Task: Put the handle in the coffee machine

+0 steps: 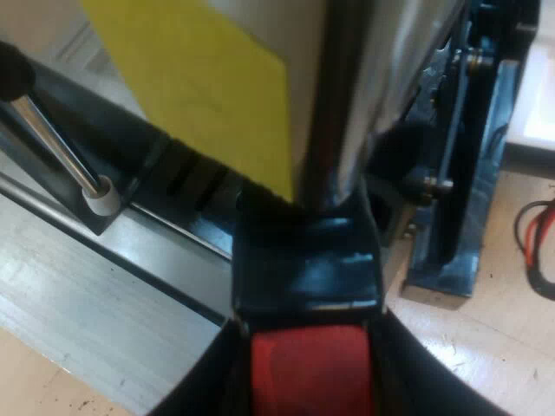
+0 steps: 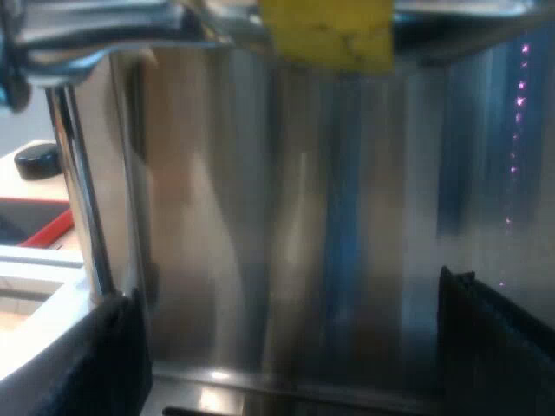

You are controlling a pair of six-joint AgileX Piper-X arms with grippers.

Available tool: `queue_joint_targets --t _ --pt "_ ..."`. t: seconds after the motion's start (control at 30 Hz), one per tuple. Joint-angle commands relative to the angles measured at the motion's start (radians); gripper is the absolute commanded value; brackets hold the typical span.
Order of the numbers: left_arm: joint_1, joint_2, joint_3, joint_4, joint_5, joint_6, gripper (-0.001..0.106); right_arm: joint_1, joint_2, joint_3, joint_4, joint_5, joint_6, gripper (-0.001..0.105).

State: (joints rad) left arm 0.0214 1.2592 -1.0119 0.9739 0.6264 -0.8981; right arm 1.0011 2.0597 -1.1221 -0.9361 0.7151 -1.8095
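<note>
Insertion step: the left gripper point(image 1: 308, 386) clasps the red end of the handle point(image 1: 305, 269), whose dark shaft reaches the front of the espresso machine point(image 1: 381, 78). The right gripper point(image 2: 286, 347) hangs wide open, empty. The next move probably calls for seating, then a locking twist.

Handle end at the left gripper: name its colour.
The handle end is red, clearest in the left wrist view.

The shiny wall of the machine point(image 2: 329, 217) stands close in front of the right pincer point(image 2: 288, 295), so nothing can go on that way. A thin metal pipe point(image 2: 78, 199) blocks one side. Beside the machine, a bit of counter point(image 1: 460, 338) is bare, with room to pass.
</note>
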Motion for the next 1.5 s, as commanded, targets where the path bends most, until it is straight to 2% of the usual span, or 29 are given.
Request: queue_joint_targets --t 0.03,0.67,0.8,0.9,1.2,1.5 --pt "0.0 -0.03 -0.034 -0.024 0.12 -0.003 0.0 -0.021 0.022 -0.043 -0.026 0.016 -0.013 0.054" --pt "0.0 -0.03 -0.034 -0.022 0.12 -0.003 0.0 -0.054 0.022 -0.064 -0.085 0.029 -0.04 0.049" --pt "0.0 -0.03 -0.034 -0.022 0.12 -0.003 0.0 -0.044 0.022 -0.064 -0.189 0.029 -0.14 0.049" --pt "0.0 -0.03 -0.034 -0.022 0.12 -0.003 0.0 -0.035 0.022 -0.064 -0.245 0.029 -0.163 0.049" --pt "0.0 -0.03 -0.034 -0.022 0.12 -0.003 0.0 -0.029 0.022 -0.064 -0.359 0.034 -0.163 0.049" --pt "0.0 -0.03 -0.034 -0.022 0.12 -0.003 0.0 -0.029 0.022 -0.064 -0.381 0.035 -0.163 0.049"
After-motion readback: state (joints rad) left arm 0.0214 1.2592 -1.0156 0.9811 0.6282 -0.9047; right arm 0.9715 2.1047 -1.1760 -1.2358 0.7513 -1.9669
